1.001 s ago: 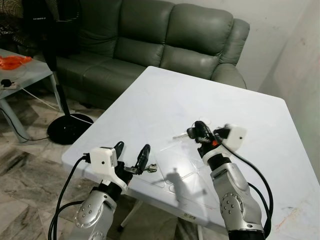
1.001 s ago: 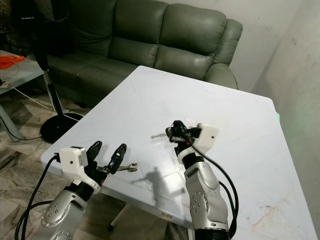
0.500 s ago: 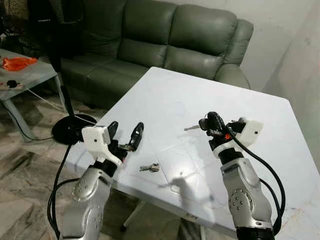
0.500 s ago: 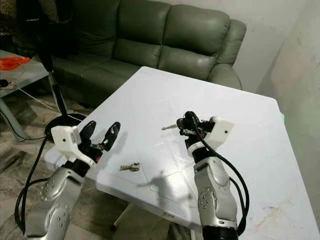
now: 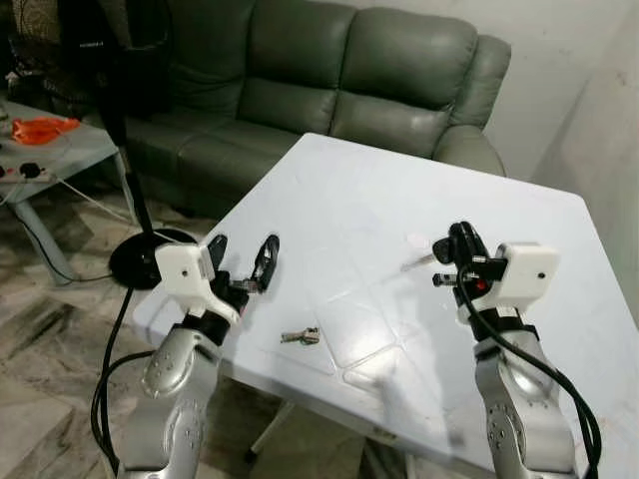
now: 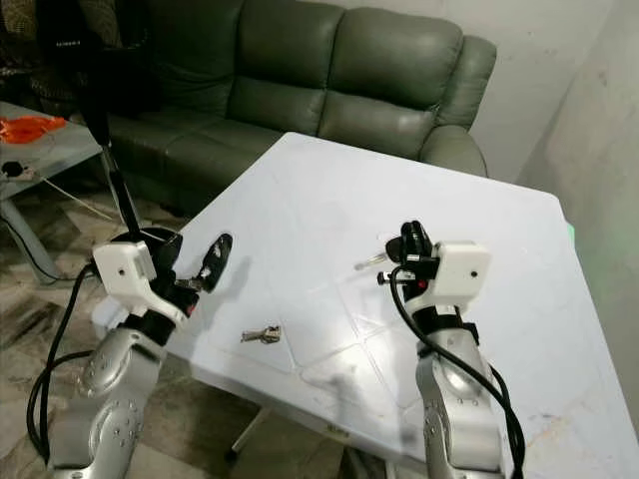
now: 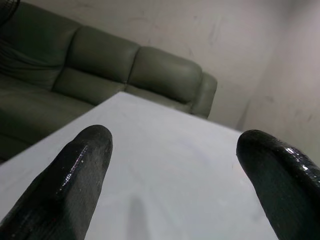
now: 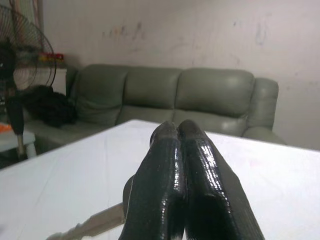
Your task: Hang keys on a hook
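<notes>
Above the white table (image 5: 349, 200), the right gripper (image 5: 461, 242) pinches a silver key (image 5: 417, 262) between closed fingers, while the left gripper (image 5: 241, 261) gapes wide, empty.

We raise both arms: our left gripper (image 5: 241, 267) with fingers spread, our right gripper (image 6: 409, 242) pinched closed.

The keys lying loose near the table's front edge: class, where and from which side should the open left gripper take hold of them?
The keys lie flat on the white table, so there is little height to pinch. Probably best to come straight down from above with the left gripper, its fingers straddling the bunched end where the pieces overlap and stand proudest. A sideways approach would likely just push them along.
</notes>
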You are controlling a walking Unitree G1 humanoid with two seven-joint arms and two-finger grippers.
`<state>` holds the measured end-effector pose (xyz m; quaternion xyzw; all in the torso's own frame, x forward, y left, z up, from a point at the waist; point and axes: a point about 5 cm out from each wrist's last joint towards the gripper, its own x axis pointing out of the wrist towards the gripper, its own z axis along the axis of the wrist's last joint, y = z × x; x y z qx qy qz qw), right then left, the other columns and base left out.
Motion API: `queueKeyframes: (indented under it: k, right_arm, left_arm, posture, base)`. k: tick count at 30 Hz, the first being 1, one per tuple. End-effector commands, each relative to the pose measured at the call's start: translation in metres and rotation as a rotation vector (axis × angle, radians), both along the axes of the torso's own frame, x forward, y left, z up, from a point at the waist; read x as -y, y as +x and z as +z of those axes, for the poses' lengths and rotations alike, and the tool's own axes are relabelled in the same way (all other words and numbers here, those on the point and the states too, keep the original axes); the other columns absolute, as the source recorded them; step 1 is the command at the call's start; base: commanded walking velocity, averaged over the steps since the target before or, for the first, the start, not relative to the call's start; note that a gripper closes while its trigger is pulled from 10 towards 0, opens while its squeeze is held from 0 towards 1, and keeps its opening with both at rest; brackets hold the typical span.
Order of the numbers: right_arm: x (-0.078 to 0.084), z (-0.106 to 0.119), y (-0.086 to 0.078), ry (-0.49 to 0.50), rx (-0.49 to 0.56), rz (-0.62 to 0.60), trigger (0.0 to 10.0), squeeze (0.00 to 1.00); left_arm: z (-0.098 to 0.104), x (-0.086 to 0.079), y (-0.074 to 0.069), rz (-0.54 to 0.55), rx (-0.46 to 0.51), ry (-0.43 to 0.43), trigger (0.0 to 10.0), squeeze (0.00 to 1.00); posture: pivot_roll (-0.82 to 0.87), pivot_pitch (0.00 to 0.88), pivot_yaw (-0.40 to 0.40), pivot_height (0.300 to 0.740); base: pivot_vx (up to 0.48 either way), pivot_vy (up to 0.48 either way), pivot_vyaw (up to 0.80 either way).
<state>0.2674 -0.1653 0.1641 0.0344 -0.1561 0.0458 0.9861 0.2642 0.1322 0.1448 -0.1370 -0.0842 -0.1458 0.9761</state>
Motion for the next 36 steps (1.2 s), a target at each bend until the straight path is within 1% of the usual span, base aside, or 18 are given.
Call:
queueKeyframes:
  k: [1, 2, 3, 4, 5, 6, 8, 13, 22, 27, 34, 36]
  right_arm:
    - [-0.004, 0.006, -0.005, -0.015, 0.032, 0.014, 10.0, 0.00]
    - [-0.004, 0.000, -0.010, -0.014, 0.010, 0.010, 10.0, 0.00]
    - [-0.004, -0.002, -0.011, -0.006, -0.001, 0.010, 10.0, 0.00]
    - [-0.004, -0.002, -0.011, -0.006, -0.001, 0.010, 10.0, 0.00]
    - [-0.005, -0.008, -0.015, -0.010, -0.021, 0.013, 10.0, 0.00]
    - [-0.005, -0.010, -0.016, -0.014, -0.026, 0.014, 10.0, 0.00]
    - [-0.005, -0.012, -0.017, 0.008, -0.040, 0.010, 10.0, 0.00]
    - [-0.006, -0.012, -0.017, 0.011, -0.046, 0.001, 10.0, 0.00]
    - [-0.009, -0.014, -0.010, 0.015, -0.052, 0.005, 10.0, 0.00]
    - [-0.013, -0.013, -0.008, 0.014, -0.052, 0.020, 10.0, 0.00]
    - [-0.014, -0.013, -0.007, 0.011, -0.053, 0.024, 10.0, 0.00]
    - [-0.015, -0.014, -0.007, 0.009, -0.055, 0.028, 10.0, 0.00]
  left_arm:
    - [0.006, 0.005, -0.004, -0.018, 0.032, 0.009, 10.0, 0.00]
    - [0.003, 0.004, -0.009, -0.018, 0.032, -0.003, 10.0, 0.00]
    - [0.002, 0.003, -0.010, -0.016, 0.031, -0.008, 10.0, 0.00]
    - [0.002, 0.003, -0.010, -0.016, 0.031, -0.008, 10.0, 0.00]
    - [-0.004, 0.000, -0.010, 0.007, 0.005, 0.009, 10.0, 0.00]
    - [-0.005, 0.000, -0.009, 0.013, -0.002, 0.012, 10.0, 0.00]
    - [-0.006, -0.003, -0.009, 0.029, -0.008, -0.009, 10.0, 0.00]
    - [-0.006, -0.003, -0.008, 0.035, -0.005, -0.012, 10.0, 0.00]
    - [-0.002, -0.003, 0.003, 0.039, 0.018, -0.010, 10.0, 0.00]
    - [0.002, -0.005, 0.009, 0.038, 0.028, -0.011, 10.0, 0.00]
    - [0.001, -0.006, 0.011, 0.038, 0.024, -0.020, 10.0, 0.00]
    - [0.001, -0.005, 0.012, 0.034, 0.022, -0.022, 10.0, 0.00]
  posture:
    - [0.01, 0.000, -0.070, 0.740]
    - [0.02, 0.000, -0.073, 0.740]
    - [0.02, 0.000, -0.073, 0.740]
    - [0.02, 0.000, -0.073, 0.740]
    - [0.02, 0.000, -0.076, 0.740]
    - [0.02, 0.000, -0.076, 0.740]
    - [0.02, 0.000, -0.076, 0.740]
    - [0.01, 0.000, -0.076, 0.740]
    - [0.02, 0.000, -0.074, 0.740]
    - [0.02, 0.000, -0.076, 0.740]
    - [0.02, 0.000, -0.076, 0.740]
    - [0.02, 0.000, -0.075, 0.740]
  base:
    - [0.000, 0.000, 0.00]
    - [0.000, 0.000, 0.00]
    - [0.000, 0.000, 0.00]
    - [0.000, 0.000, 0.00]
    - [0.000, 0.000, 0.00]
    - [0.000, 0.000, 0.00]
    - [0.000, 0.000, 0.00]
    - [0.000, 0.000, 0.00]
    - [0.000, 0.000, 0.00]
    - [0.000, 0.000, 0.00]
    - [0.000, 0.000, 0.00]
    - [0.000, 0.306, 0.00]
